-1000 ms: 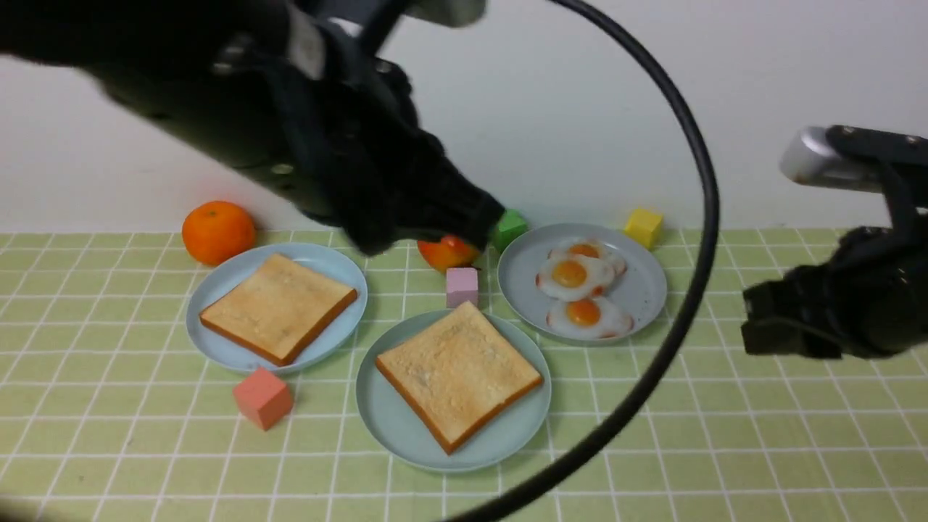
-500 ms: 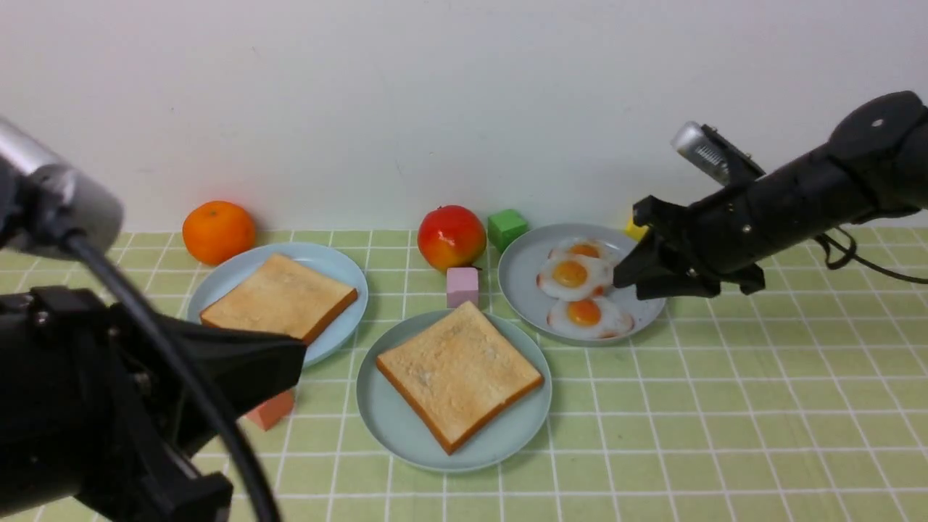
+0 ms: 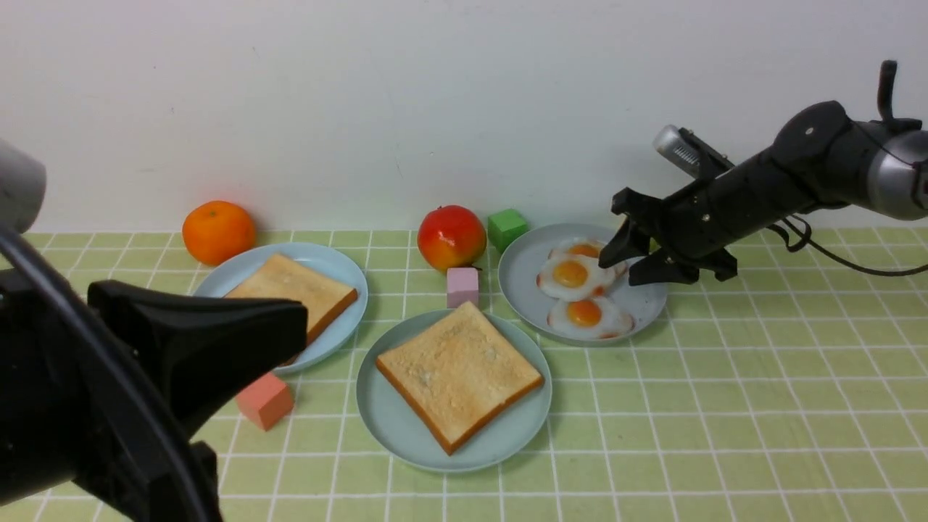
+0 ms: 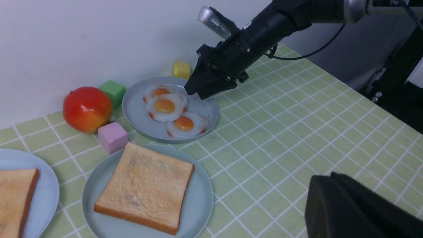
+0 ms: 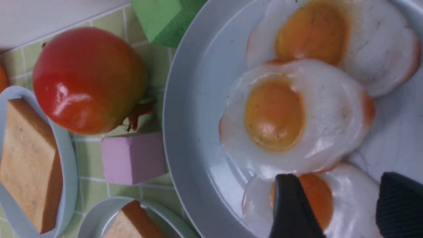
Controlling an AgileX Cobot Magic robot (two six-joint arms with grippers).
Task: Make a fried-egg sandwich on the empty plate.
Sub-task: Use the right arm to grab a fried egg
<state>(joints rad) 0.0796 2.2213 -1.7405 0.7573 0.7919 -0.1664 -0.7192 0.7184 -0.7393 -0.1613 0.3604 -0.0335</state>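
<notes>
The pale teal-green plate [image 3: 384,428] stands at front centre and carries one toasted bread slice [image 3: 458,373]. A second slice [image 3: 290,290] lies on the sky-blue plate [image 3: 341,272] to its left. Three fried eggs [image 3: 573,275] overlap on the grey-blue plate [image 3: 522,275] at the back right. My right gripper [image 3: 621,270] hangs open over that plate's right side. In the right wrist view its fingers [image 5: 287,198] straddle the nearest egg [image 5: 350,205], beside the middle egg [image 5: 290,119]. My left gripper [image 3: 301,326] is shut and empty, raised high at the front left, covering part of the sky-blue plate.
An orange [image 3: 217,232] and a red fruit [image 3: 451,238] sit along the back wall. Small cubes are scattered about: green [image 3: 507,228], pink [image 3: 462,286], salmon [image 3: 262,400] and yellow [image 4: 181,69]. The tiled mat runs on to the right.
My left arm has swung back from over the plates to the near left. My right arm has come in from the right over the egg plate, and its jaws have spread wider.
</notes>
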